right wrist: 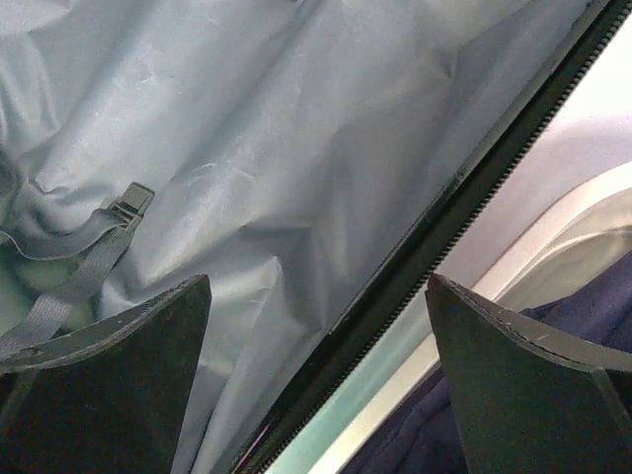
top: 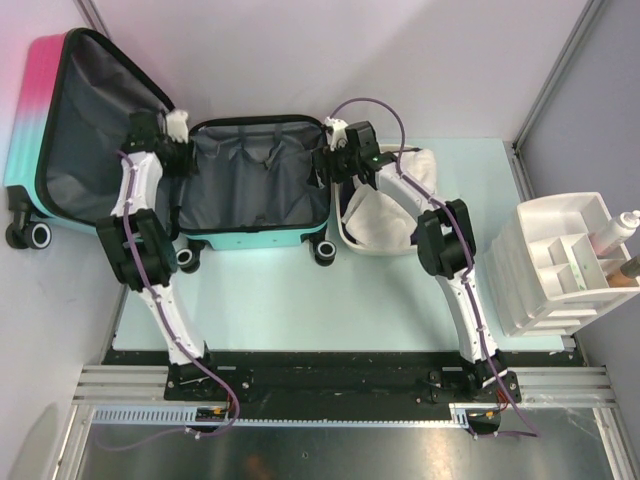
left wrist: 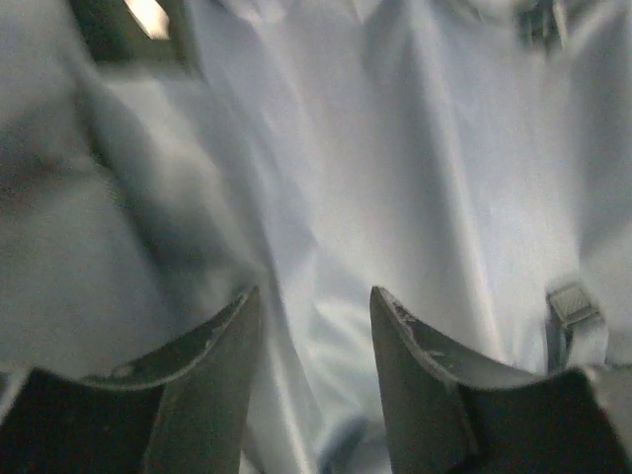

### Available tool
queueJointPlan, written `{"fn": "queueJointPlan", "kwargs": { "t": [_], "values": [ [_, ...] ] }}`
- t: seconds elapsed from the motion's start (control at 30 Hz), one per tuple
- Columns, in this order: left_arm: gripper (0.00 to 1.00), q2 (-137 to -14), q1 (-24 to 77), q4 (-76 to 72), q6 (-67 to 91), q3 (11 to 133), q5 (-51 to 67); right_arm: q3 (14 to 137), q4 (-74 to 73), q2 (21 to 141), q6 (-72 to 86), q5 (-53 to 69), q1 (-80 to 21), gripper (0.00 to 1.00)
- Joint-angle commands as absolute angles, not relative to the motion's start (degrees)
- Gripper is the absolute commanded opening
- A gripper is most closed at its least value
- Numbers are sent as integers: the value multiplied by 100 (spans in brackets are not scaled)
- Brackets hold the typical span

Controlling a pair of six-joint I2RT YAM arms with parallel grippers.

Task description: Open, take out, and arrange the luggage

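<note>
Currently on the surface (top: pixel 300 300):

1. Luggage (top: pixel 255 180). Child's hard-shell case, lying unzipped at the far left of the pale green top. The base half lies flat with its dark grey lining (right wrist: pixel 296 128) facing up. The lid half (top: pixel 90 130) is swung out to the left, pink fading to teal on its outer shell. Black zipper trim (right wrist: pixel 464 197) runs round the rim. The small wheels (top: pixel 325 250) face the near side. A grey strap with buckle (right wrist: pixel 130 202) lies loose on the lining.

2. Left claw (top: pixel 175 128). At the hinge line between the two halves, over the lining. Its fingers (left wrist: pixel 212 346) stand apart with only crumpled lining showing between them. The wrist view is blurred, so whether they touch the fabric cannot be told.

3. Right claw (top: pixel 330 155). At the right-hand rim of the base half. Its fingers (right wrist: pixel 148 336) are spread wide and astride the zipper trim, one over the lining and one on the outer side, holding nothing.

4. White tub (top: pixel 350 243). Just beside the case on its right, with pale cloth heaped in it. The right wrist view shows what looks like dark blue fabric (right wrist: pixel 464 425) by the tub's rim.

5. White compartment organiser (top: pixel 545 285). Near the right edge, well apart from the case, with two bottles standing in it.
</note>
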State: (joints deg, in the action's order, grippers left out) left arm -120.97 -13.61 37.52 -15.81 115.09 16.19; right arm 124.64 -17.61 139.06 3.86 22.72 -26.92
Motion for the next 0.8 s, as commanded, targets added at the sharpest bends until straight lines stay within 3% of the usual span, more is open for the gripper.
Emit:
{"fn": "queueJointPlan", "kwargs": {
  "t": [0.0,0.2,0.47,0.77],
  "values": [
    [51,-10593,-1152,4165,-2653,9882,1890,12578,-1749,13852,150,2136,-2681,95],
    [44,-10159,-985,4737,-2795,8508,1425,12156,-1872,13737,18,2250,-2681,93],
    [44,-11363,-519,4966,-2522,9026,406,12111,-2092,13764,18,2285,-2558,93],
    [43,-12594,-431,5300,-2242,9649,272,12155,-2311,13799,26,2259,-2435,91]
  ]
}}
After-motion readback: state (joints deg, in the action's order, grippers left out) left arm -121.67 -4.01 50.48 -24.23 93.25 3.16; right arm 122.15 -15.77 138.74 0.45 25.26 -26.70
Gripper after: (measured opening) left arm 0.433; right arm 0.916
